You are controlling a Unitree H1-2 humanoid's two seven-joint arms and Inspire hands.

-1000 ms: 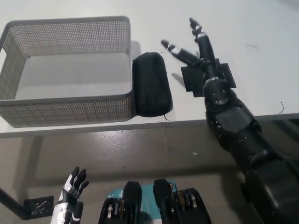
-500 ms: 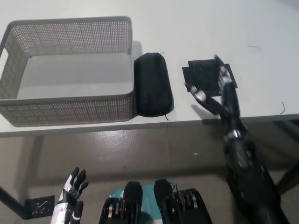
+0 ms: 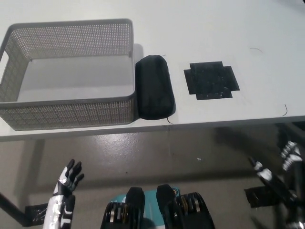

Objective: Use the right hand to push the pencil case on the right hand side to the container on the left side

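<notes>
The black pencil case (image 3: pixel 154 93) lies on the white table, its long left side against the right wall of the grey mesh container (image 3: pixel 66 110). My black right hand (image 3: pixel 281 175) is low at the right edge of the view, below the table's front edge and far from the case, fingers spread and holding nothing. My white left hand (image 3: pixel 66 183) rests at the lower left, below the table, fingers apart and holding nothing.
A black cross-shaped mark (image 3: pixel 211 80) lies on the table (image 3: pixel 248 28) to the right of the case. The container holds nothing. The table's front edge runs across the middle of the view, with floor below it.
My right arm has drawn back off the table, from beside the case down to the lower right below the table edge. The case stays against the container. The left hand rose slightly.
</notes>
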